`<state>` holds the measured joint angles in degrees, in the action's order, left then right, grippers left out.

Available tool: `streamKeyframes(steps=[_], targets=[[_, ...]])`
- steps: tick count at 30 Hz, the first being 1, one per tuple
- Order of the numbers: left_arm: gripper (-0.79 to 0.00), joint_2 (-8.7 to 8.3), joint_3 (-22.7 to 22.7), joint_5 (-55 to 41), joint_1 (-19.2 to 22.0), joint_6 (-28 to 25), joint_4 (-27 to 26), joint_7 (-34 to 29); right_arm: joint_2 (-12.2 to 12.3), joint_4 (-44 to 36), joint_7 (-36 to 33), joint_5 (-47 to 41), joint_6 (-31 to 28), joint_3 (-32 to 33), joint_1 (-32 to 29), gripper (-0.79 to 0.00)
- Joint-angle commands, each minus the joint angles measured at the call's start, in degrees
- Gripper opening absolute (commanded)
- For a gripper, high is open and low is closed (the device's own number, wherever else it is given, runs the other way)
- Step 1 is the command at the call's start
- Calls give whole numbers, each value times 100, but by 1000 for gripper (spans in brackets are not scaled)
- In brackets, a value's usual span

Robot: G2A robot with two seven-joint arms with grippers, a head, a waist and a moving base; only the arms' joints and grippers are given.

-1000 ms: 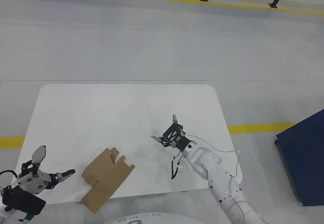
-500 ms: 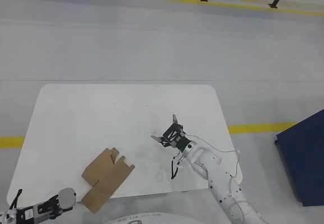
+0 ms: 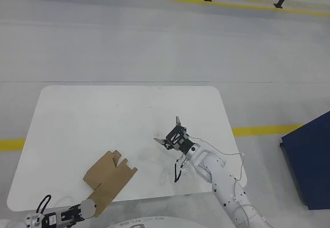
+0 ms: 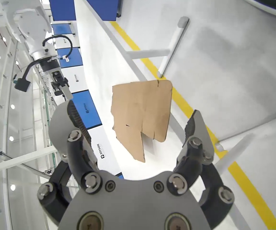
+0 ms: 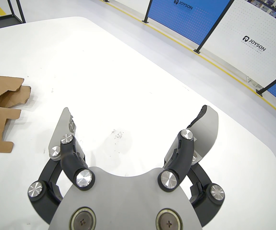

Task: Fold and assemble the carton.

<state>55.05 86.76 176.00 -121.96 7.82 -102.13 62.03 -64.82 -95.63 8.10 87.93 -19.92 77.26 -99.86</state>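
A pale grey floor with a yellow line [image 3: 267, 130] is running behind a white table [image 3: 96, 114] in the top view. The carton [image 3: 109, 181] is lying unfolded in the lower left part of the tabletop, with one corner hanging over the near edge. The left gripper [image 3: 86, 208] is sitting at the bottom left of the frame, just beside that overhanging corner. The right gripper [image 3: 166, 129] is hovering over bare tabletop right of centre, well apart from the carton, with its fingers spread and gripping nothing.

In the left wrist view the table's edge [image 4: 97, 48] is showing from above. The carton [image 4: 147, 96] is jutting out past it as a flat brown sheet, slits cut into it. The left gripper [image 4: 131, 111] is gaping wide – both fingers are standing clear of the cardboard and holding nothing. Farther off, the right gripper [image 4: 62, 89] is pointing across the tabletop.

In the right wrist view blue and white panels [image 5: 188, 1] are lining the room behind the table [image 5: 104, 60]. The right gripper [image 5: 136, 110] is spread wide above a scuffed patch of white surface – empty. The carton [image 5: 1, 101] is lying flat at some distance from it, its notched flaps facing the gripper.
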Motion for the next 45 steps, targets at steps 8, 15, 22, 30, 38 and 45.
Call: streamKeyframes(steps=[8, 15, 22, 30, 38, 45], targets=[[-397, -161, -564, 0, 121, -10, 283, -941, 0, 0, 0, 0, 0, 0, 0, 0], [-219, -249, -940, -19, 360, -132, 367, -1153, 0, 0, 0, 0, 0, 0, 0, 0], [-446, -267, -1080, -82, 487, -229, 437, -1182, 0, 0, 0, 0, 0, 0, 0, 0], [-727, -305, -1145, -261, 617, -227, 615, -1056, 0, 0, 0, 0, 0, 0, 0, 0], [-785, -361, -1085, -497, 510, -10, 529, -998, 0, 0, 0, 0, 0, 0, 0, 0], [-785, -461, -369, -1005, -233, 939, -403, -1391, 0, 0, 0, 0, 0, 0, 0, 0]])
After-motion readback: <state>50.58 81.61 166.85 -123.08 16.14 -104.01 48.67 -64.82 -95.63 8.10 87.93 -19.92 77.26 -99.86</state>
